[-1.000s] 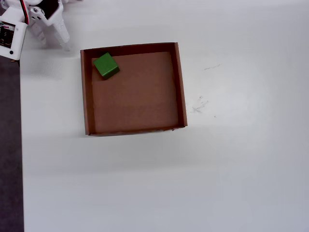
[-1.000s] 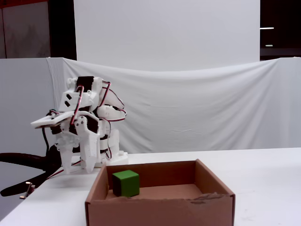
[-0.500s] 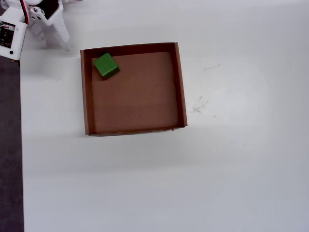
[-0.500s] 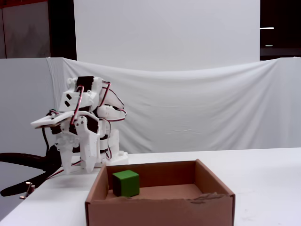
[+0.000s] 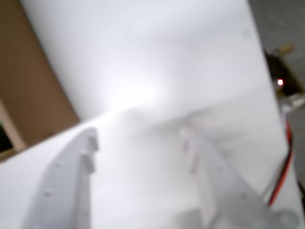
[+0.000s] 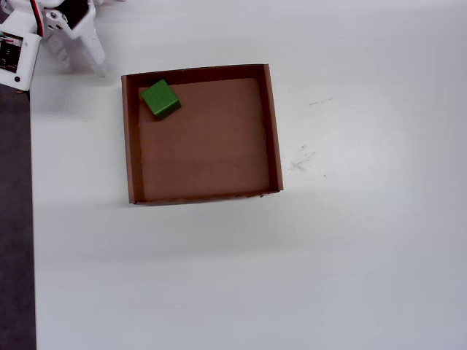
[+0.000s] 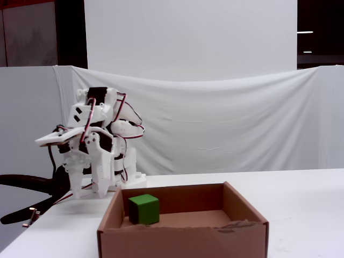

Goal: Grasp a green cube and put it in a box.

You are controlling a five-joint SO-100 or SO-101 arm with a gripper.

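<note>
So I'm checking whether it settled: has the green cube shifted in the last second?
No. In the overhead view the small bright-green cube sits in the same upper-left corner of the shallow brown cardboard box as before.

cube point(image 6: 160, 98): you had it inside the box point(image 6: 271, 124), in its upper-left corner in the overhead view.
arm point(image 7: 94, 148): folded up beyond that corner, off the box.

box point(image 6: 273, 127) open above | green cube point(image 6: 159, 98) hugs corner walls | table point(image 6: 365, 255) bare around
</note>
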